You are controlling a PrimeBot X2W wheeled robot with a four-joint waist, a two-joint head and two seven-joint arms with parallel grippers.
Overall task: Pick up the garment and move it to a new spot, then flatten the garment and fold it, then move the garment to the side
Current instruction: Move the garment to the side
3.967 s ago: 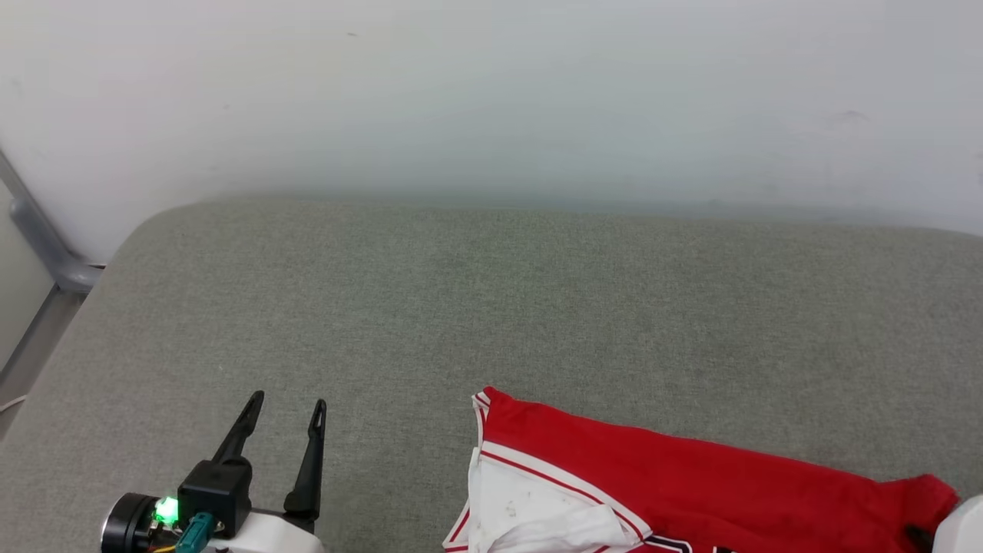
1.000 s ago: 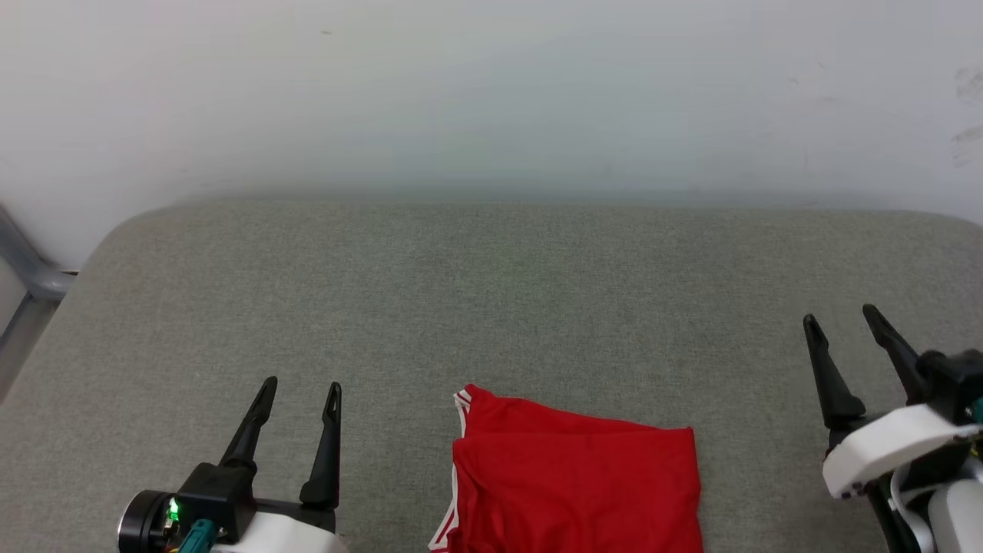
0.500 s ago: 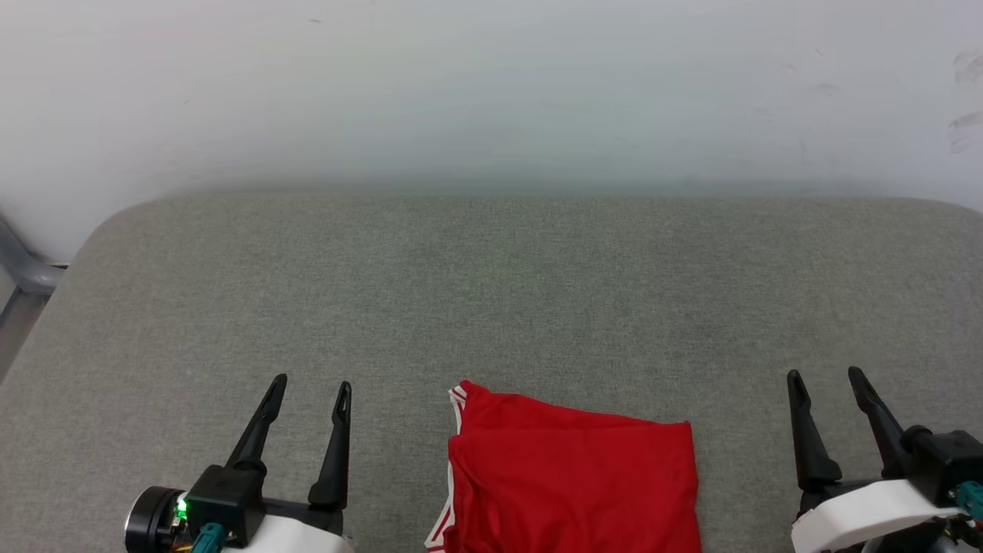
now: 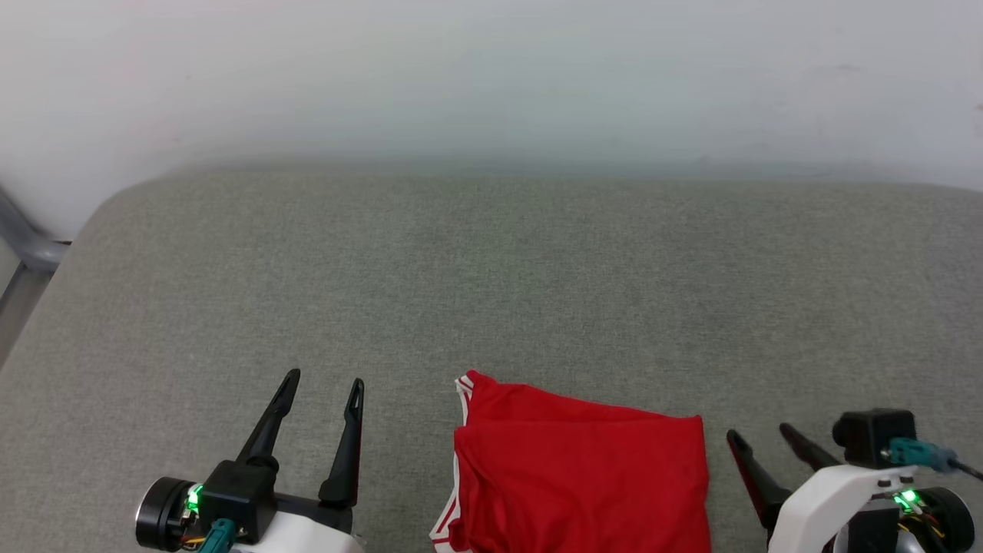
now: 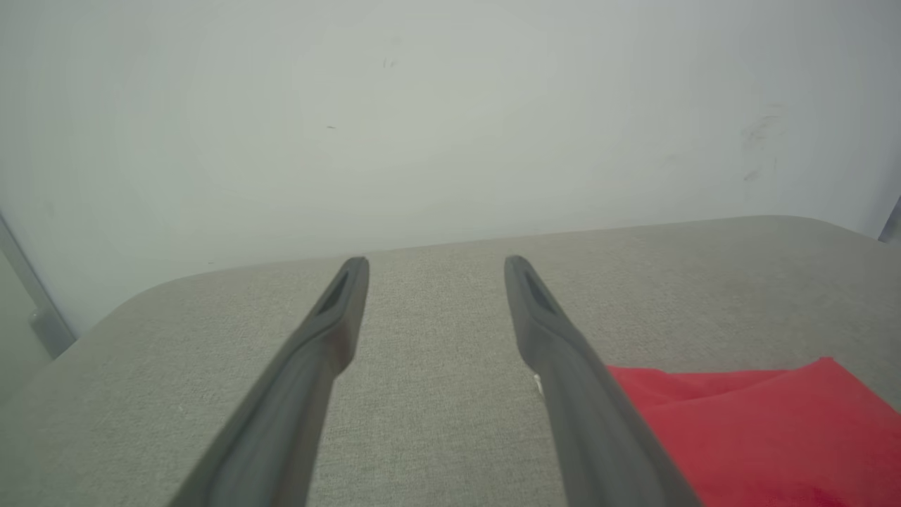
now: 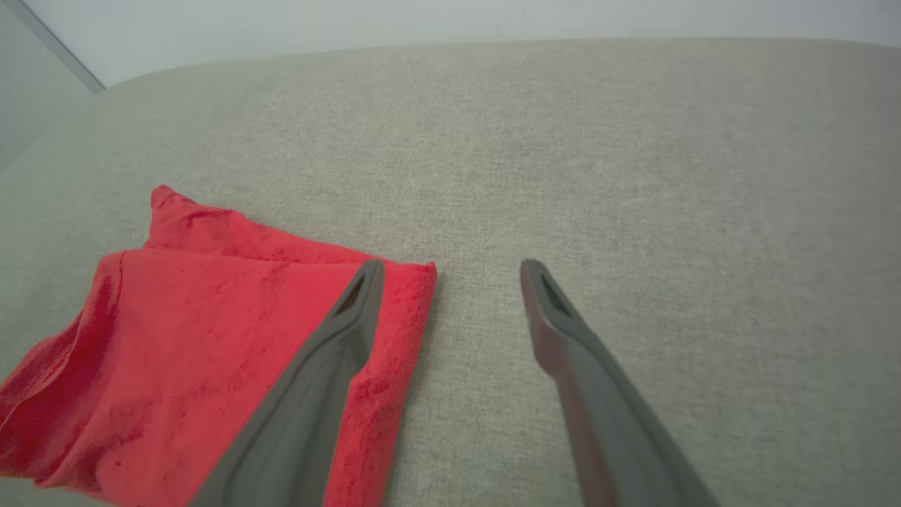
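Light is bright, soft and even, falling from above without glare. The wall [image 4: 491, 69] washes out to a pale haze, and its line against the pad [image 4: 491, 253] is smeared. Shadows are faint: a thin soft one lies along the garment [image 6: 211, 331] edge. In the wrist views the fingers [image 5: 310, 380] blur toward the bottom edge, and the wide lens bows the pad's far edge. The red looks oversaturated and grainy.

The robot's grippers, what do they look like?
The left gripper and right gripper each have two long, slim, dark fingers with slotted tips on a black block, a white wrist shell, a green light and a teal plug.
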